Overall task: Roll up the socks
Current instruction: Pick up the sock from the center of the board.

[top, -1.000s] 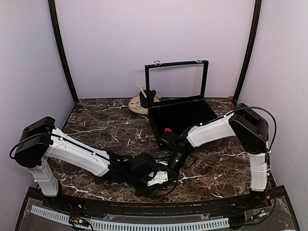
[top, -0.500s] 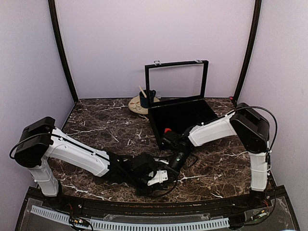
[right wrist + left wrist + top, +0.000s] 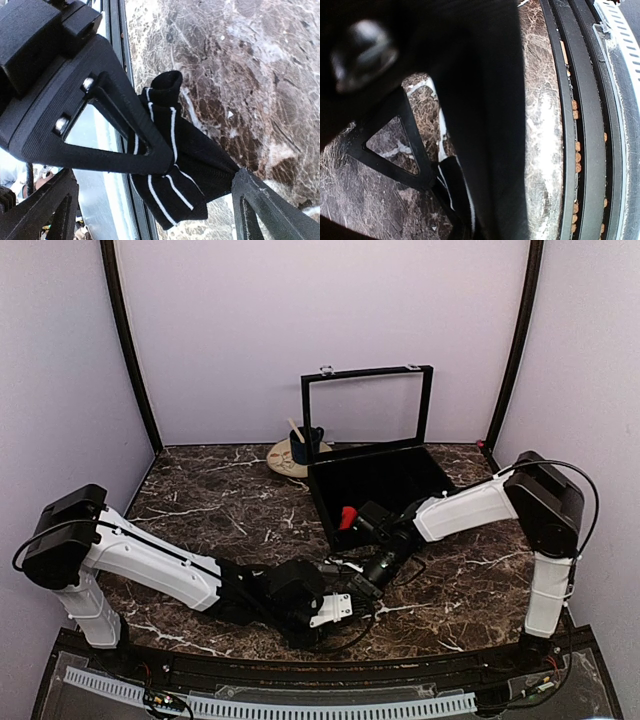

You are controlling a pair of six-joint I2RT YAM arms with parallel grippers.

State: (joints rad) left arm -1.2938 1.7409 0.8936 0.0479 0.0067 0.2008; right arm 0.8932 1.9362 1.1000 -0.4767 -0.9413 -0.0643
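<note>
Top cam: both arms meet near the front edge of the marble table (image 3: 220, 500). left gripper (image 3: 348, 604) & right gripper (image 3: 364, 586) are almost touching, and the sock betw them is hidden from here. A red sock (image 3: 347, 517) sits inside the black box (image 3: 375, 480).

Left wrist: mostly dark blur, w/ a bit of the black striped sock (image 3: 451, 186) at the tips.

Right wrist: left gripper is pinched down on the black striped sock right at the table edge. The right one's fingers (image 3: 265, 210) are spread wide either side, one tip touching the fabric.
</note>
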